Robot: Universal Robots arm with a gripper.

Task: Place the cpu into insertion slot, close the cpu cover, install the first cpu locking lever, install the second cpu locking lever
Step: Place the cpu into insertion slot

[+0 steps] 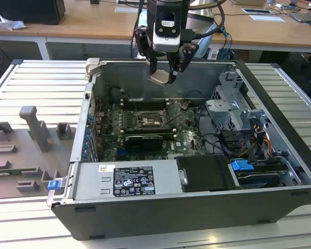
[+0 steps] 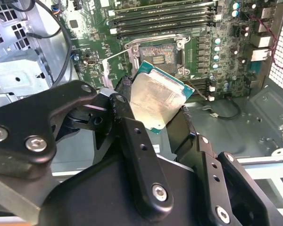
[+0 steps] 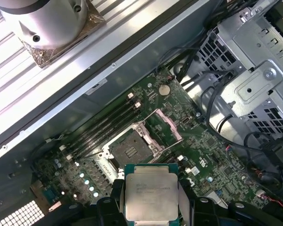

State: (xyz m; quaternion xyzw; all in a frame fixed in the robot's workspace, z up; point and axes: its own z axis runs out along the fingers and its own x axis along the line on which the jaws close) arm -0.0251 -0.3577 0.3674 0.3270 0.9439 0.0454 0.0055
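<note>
One ribbed metal desk (image 1: 36, 83) carries one open computer case (image 1: 160, 218), lying on its side with its inside facing up. One green motherboard (image 1: 186, 137) covers the floor of the case. One robot arm (image 1: 166, 21) reaches down from above the case.

One tool (image 1: 163, 77) at the arm's end is clenched on the cpu (image 1: 159, 78), with a black finger on each of two opposite edges; both wrist views show the grip. One black graphics card (image 1: 142, 141) lies across the board, and I count more than four long memory slots (image 3: 101, 125), as best I can tell.

One insertion slot (image 3: 129, 148) sits bare and dark inside its silvery rim. One cpu cover (image 3: 169, 126) stands swung up just beside it. The one cpu (image 2: 158, 101), metal face showing, hangs tilted, well above the board and apart from the slot.

My judgement: the first step, placing the chip, is in hand and the later steps are not begun. Seating it would call for the chip to be level and squared to the slot. The locking levers are thin, but I count two.
</note>
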